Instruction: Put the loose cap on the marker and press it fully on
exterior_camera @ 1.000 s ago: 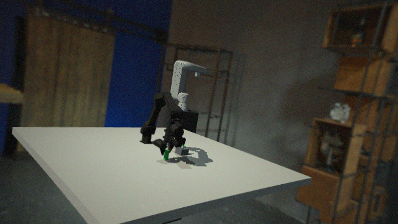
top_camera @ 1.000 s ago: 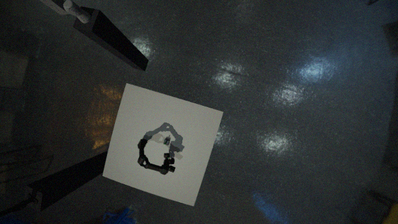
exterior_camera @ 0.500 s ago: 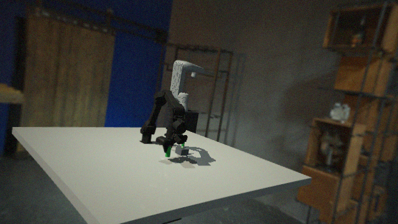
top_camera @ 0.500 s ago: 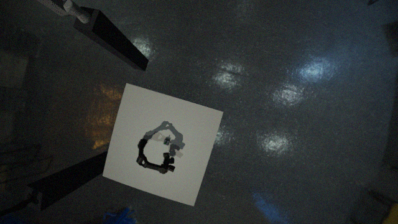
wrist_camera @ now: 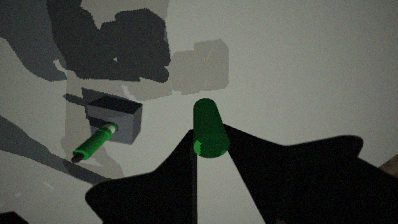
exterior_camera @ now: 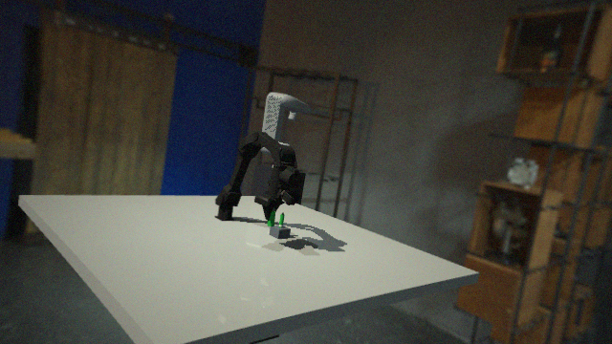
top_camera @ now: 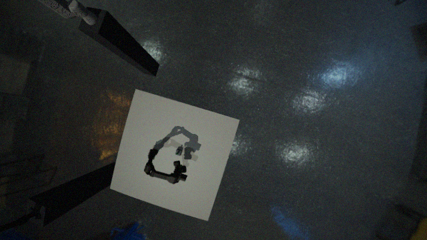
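While the fingers [exterior_camera: 271,216] stand partly closed, gripping the green cap [exterior_camera: 272,219] [wrist_camera: 207,125] between their tips, the green marker [exterior_camera: 281,219] [wrist_camera: 95,142] stands uncapped, dark tip up, in the grey holder block [exterior_camera: 280,232] [wrist_camera: 122,122], apart from the cap, on the pale bench [top_camera: 133,117] [exterior_camera: 158,268] [wrist_camera: 310,65].
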Controlling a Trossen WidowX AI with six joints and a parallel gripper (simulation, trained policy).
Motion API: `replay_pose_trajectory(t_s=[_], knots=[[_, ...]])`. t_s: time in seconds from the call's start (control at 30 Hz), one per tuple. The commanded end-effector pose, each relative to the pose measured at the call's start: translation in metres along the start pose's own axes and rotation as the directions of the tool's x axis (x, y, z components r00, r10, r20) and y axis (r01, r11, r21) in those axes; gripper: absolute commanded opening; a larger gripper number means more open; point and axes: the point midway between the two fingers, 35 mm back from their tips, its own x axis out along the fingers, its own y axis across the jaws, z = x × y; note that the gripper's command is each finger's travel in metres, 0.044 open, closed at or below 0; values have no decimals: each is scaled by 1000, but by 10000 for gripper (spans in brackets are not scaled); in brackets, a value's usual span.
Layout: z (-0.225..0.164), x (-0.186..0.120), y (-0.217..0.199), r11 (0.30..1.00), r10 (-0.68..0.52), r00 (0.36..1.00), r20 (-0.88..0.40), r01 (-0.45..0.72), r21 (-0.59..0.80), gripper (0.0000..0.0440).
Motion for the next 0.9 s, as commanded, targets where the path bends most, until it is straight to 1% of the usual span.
replay_pose_trajectory(t_s=[0.0, 0.37, 0.5, 0.87], knots=[[1, -10, 17, 1000, 8, 1000, 6, -7, -14, 23], [-1, -27, 74, 996, 22, 1000, -17, -23, -81, 1], [-2, -31, 93, 994, 22, 1000, -20, -24, -106, 0], [-7, -37, 126, 988, 12, 1000, -10, -14, -152, 0]])
